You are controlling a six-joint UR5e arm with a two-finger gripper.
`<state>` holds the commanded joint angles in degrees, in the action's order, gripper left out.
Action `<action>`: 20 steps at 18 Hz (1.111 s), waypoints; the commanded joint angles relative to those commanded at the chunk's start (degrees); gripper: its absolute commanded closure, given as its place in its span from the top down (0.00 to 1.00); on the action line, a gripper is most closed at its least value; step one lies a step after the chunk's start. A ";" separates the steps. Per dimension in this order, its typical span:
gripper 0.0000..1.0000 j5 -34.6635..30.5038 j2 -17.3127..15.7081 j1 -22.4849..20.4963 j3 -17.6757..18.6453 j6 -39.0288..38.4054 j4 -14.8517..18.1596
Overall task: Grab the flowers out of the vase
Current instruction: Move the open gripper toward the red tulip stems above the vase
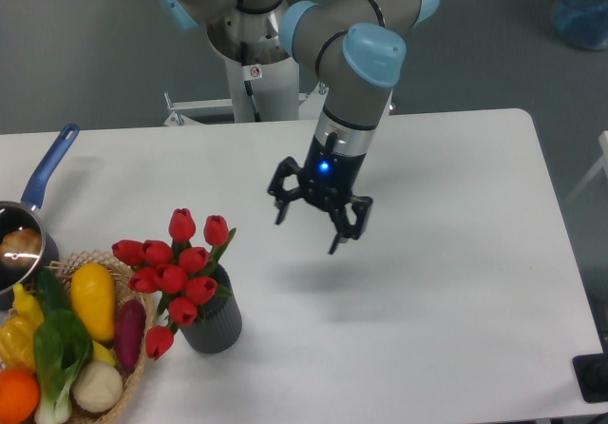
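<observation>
Currently the flowers (178,272) are standing in the vase (213,321) near the table's (446,348) front left, stems running roughly upright and leaning a little left, red buds pointing up and spreading wider than the rim. The gripper (319,222) is hovering above the table, up and to the right of them, well apart, its fingers spread and grasping nothing. A basket (133,367) of vegetables is sitting just left of the vase.

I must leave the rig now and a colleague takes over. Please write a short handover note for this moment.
Tool: open, empty, in the air above the bare table, to the right of the flowers.
Flowers: red tulips, upright in the dark grey vase at front left, beside the vegetable basket.
Done: nothing grasped yet.
Left: bring the tool over the flowers, close on them, lift them out of the vase.
</observation>
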<state>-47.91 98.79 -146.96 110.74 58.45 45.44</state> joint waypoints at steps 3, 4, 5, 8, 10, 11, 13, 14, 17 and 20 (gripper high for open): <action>1.00 4.21 0.26 2.29 -0.09 -0.27 -0.09; 1.00 6.14 0.35 2.38 -0.17 -0.36 -0.09; 1.00 7.38 0.53 2.81 -0.17 -0.27 -0.09; 1.00 10.11 2.02 3.25 -0.87 0.08 -0.26; 1.00 11.26 3.16 3.26 -1.75 0.00 -0.35; 1.00 11.26 3.43 3.69 -2.28 -0.09 -0.26; 1.00 11.44 4.48 4.48 -3.16 -0.18 -0.35; 1.00 11.52 4.66 4.49 -3.51 -0.27 -0.35; 1.00 12.05 4.83 4.57 -4.30 -0.27 -0.35; 1.00 13.37 5.89 5.01 -5.09 -0.27 -0.44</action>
<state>-34.55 104.68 -141.95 105.65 58.18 45.00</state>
